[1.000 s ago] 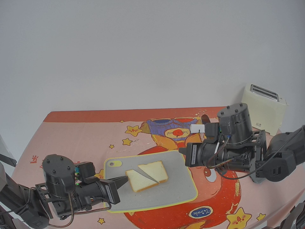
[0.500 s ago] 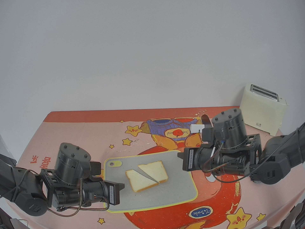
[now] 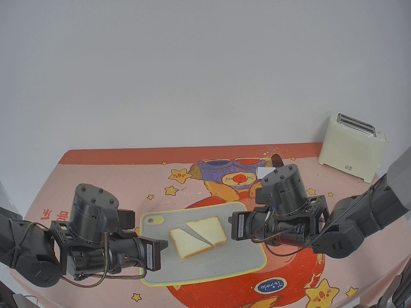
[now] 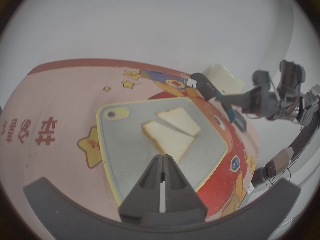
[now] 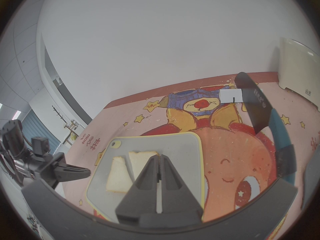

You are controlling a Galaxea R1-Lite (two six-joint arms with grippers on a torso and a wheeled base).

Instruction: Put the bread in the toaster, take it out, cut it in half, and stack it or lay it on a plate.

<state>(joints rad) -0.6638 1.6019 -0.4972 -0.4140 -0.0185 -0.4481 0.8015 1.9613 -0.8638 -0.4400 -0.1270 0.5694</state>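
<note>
Left wrist view had the left claw (image 4: 162, 157) squeezed narrow, its two fingers pressed together with nothing between them. It pointed across the near left part of the cutting board (image 4: 126, 150) toward the bread. The bread lay on that board in two pieces, parted a little along a slanting cut. The left half (image 4: 168, 140) was nearest the claw's tip and the right half (image 4: 180, 120) just beyond it. From that angle I could not tell whether the tip touched the crust. From the head view the claw stood just short of the left half, over the board's left edge.

The right claw (image 5: 158, 157) was likewise closed and empty. It was over the right side of the board, with its tip at the edge of the right half. The two claws faced each other with the bread between them.

The board was grey with a yellow rim and lay flat on the bench (image 3: 107, 172), which was covered with a pink cartoon cloth (image 3: 299, 274). Beyond the right arm was a knife (image 5: 255, 107) with a dark blade and a teal handle, its blade toward the far edge. A small white card (image 5: 230, 95) was just beside the blade. A cream toaster (image 3: 353, 150) stood at the far right with its slots up, well apart from the board.
</note>
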